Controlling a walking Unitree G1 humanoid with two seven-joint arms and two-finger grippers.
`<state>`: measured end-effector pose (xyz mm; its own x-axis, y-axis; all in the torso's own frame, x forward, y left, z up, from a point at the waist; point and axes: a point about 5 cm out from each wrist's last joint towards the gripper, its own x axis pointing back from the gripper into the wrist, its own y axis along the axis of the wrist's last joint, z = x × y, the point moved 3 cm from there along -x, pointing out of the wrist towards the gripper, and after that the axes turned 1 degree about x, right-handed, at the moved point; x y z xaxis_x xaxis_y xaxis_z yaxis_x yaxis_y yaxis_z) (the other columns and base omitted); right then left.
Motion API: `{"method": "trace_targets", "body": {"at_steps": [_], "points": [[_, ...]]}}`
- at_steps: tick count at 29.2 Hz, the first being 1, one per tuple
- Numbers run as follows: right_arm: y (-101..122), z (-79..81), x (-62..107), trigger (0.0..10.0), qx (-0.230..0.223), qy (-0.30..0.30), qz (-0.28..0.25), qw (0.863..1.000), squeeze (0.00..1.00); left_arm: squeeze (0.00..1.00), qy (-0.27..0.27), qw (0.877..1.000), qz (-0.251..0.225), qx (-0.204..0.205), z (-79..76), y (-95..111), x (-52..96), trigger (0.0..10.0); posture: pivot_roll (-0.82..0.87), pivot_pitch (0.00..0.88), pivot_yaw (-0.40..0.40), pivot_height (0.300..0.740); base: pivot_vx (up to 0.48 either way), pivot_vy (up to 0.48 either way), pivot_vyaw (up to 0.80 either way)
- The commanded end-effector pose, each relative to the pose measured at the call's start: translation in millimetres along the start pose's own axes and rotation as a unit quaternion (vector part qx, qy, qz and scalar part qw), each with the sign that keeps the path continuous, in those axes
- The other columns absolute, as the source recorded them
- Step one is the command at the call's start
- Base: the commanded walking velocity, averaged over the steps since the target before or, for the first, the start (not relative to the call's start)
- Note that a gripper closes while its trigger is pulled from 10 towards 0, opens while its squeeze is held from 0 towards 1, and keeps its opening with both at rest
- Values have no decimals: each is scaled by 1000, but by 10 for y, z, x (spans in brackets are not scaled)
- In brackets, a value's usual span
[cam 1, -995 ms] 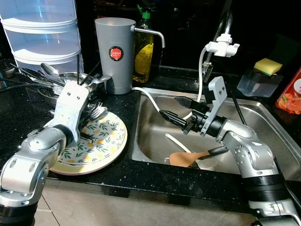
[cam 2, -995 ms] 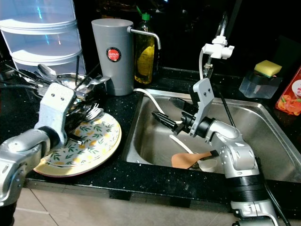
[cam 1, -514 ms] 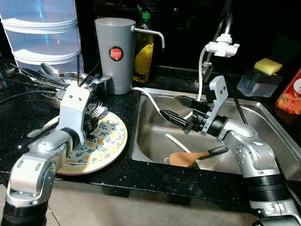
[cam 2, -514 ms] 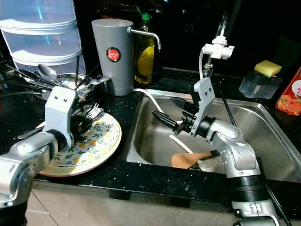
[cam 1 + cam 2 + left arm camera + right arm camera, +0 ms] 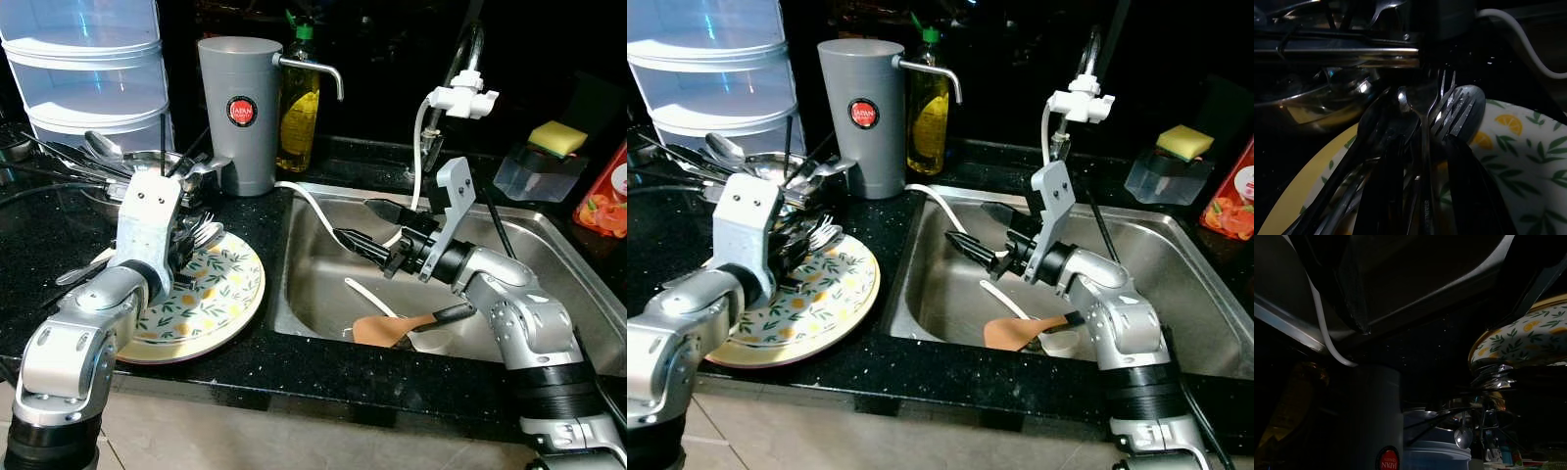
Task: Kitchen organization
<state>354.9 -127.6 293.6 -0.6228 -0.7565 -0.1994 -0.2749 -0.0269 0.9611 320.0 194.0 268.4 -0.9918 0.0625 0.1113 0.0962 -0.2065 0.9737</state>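
I am seeing one patterned plate [image 5: 227, 294] under my left fingers, one grey cup [image 5: 240, 113] and one oil bottle [image 5: 298, 108] beyond. Below my right fingers are lying one wooden spatula [image 5: 392, 328] and one white spoon [image 5: 370, 297].

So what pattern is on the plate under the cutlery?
The plate is white with yellow lemons and green leaves, plus a yellow rim; clearest in the left eye view.

I can read one label clearly: a round red badge on the grey cup [image 5: 240, 113], with "JAPAN" in white across it; smaller lettering under that word is too fine for me to make out. My right wrist camera catches the same badge [image 5: 1388, 459], again showing "JAPAN". The red packet [image 5: 605, 194] at the far right carries printing I cannot read, and the oil bottle's [image 5: 299, 106] yellow label is illegible too.
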Motion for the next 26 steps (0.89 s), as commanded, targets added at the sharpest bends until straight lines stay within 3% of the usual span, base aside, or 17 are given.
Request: {"method": "trace_targets", "body": {"at_steps": [1,3,6,8,9,10,13,14,24,26], "points": [[18,-28,27,10000,-1,-5,0,1000,0,0,-6,999,32,15,-23,-161,-25,10000,176,98,-62,740,0,0,0],[25,-32,23,10000,-1,-6,0,1000,0,0,-13,999,36,21,-48,-182,-32,9137,176,98,-62,740,0,0,0],[28,-34,23,10000,0,-7,-1,1000,0,0,-17,999,37,22,-62,-192,-37,8667,176,98,-62,740,0,0,0],[29,-39,26,10000,0,-8,0,1000,0,0,-16,999,39,23,-58,-203,-49,4588,176,98,-62,740,0,0,0],[30,-42,28,10000,0,-9,0,1000,0,0,-16,999,39,24,-56,-204,-52,4588,176,98,-62,740,0,0,0],[31,-44,33,10000,1,-10,0,1000,0,0,-16,999,38,24,-54,-198,-54,1412,164,100,-61,740,0,0,0],[32,-45,35,10000,1,-10,0,1000,0,0,-17,999,37,24,-54,-193,-53,1412,164,100,-61,740,0,0,0],[32,-46,38,10000,1,-11,0,1000,0,0,-17,999,36,24,-53,-188,-52,0,164,100,-61,740,0,0,0],[35,-64,48,10000,1,-16,0,1000,0,0,-15,1000,15,21,-38,-85,-45,0,166,104,-61,740,0,0,0],[53,-64,36,10000,-1,-16,-5,1000,0,0,-63,996,-64,-8,-173,176,24,10000,166,105,-62,740,0,0,0]]}}
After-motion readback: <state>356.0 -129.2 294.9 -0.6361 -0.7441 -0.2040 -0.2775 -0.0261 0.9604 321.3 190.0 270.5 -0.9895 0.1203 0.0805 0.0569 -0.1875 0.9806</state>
